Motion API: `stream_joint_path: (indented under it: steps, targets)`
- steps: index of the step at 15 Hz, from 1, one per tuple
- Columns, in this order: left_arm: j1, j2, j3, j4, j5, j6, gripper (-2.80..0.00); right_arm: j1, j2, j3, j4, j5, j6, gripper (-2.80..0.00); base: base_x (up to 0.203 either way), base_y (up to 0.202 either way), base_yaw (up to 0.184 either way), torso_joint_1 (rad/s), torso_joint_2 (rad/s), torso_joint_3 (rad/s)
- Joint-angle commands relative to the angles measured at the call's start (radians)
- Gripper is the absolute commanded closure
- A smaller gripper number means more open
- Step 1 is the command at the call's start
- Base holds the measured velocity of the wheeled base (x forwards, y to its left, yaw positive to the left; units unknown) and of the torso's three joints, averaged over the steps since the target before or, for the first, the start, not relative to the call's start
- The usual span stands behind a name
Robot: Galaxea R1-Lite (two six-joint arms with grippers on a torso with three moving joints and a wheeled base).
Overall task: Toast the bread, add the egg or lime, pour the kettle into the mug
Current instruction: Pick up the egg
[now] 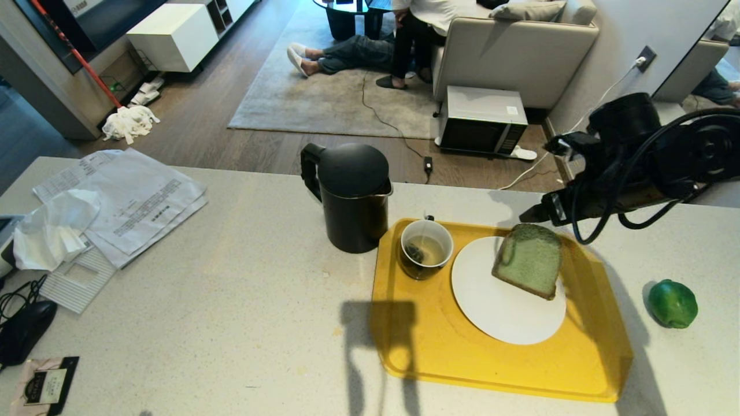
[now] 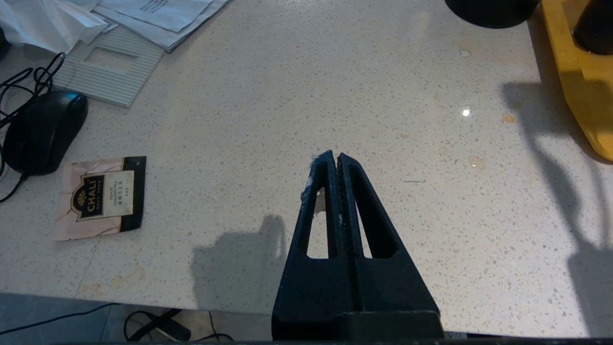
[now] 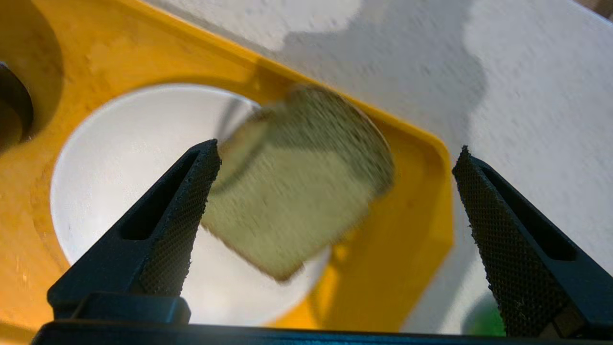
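While the right gripper (image 3: 335, 158) hangs above the far right corner of the yellow tray (image 1: 439, 358), its jaws stand wide apart with nothing between them, and the bread (image 1: 529, 260) lies just below. That pale green slice rests on the white plate (image 1: 497, 312), at the plate's far right edge, its crust overhanging toward the tray's rim. The plate sits inside the tray, and the mug (image 1: 426, 248) stands in the tray's far left corner, just beside the plate, with pale liquid and a tea bag inside. The kettle (image 1: 350, 196) stands on the bench (image 1: 231, 323) just outside the tray's far left corner, its handle turned away from the tray. The lime (image 1: 672, 303) lies on the bench to the right of the tray, apart from it. Well to the left of the tray, the left gripper (image 2: 335, 160) hovers over bare bench with its jaws pressed together, empty, near a tea sachet (image 2: 100, 197) and a black mouse (image 2: 43, 132). Papers (image 1: 133, 196) lie farther left still.
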Motion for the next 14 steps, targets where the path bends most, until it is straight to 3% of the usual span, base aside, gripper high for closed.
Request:
stream_joint_path:
  steps: [1,7,14]
  targets:
    - [0.000,0.002,0.000,-0.001,0.000,0.000,0.00,-0.043,-0.107,0.005,0.082,0.007,0.001,0.00,0.000,0.000,0.000,0.000,0.00,0.000]
    - [0.000,0.002,0.000,-0.001,0.000,0.000,0.00,-0.156,-0.343,0.140,0.142,0.016,-0.002,0.00,0.000,0.000,0.000,0.000,0.00,0.000]
    - [0.000,0.000,0.002,-0.001,0.000,0.000,0.00,-0.191,-0.625,0.277,0.191,0.003,-0.008,0.00,0.000,0.000,0.000,0.000,0.00,0.000]
